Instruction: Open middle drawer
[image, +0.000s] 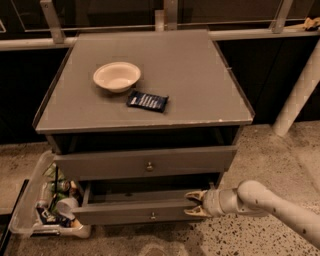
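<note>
Grey, shallow middle drawer (120, 214) w/ round metal knob (152, 216) sits part-open below grey counter's (200, 95) front edge, long axis left-right. White two-finger tool (191, 204), under front-right corner, seems clamped on its right end; pull outward.

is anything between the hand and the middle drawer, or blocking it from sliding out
Nothing visible does. The hand is at the right end of the middle drawer. The floor ahead of the drawer looks bare; the plastic bin sits off its left end, beside the cabinet.
</note>
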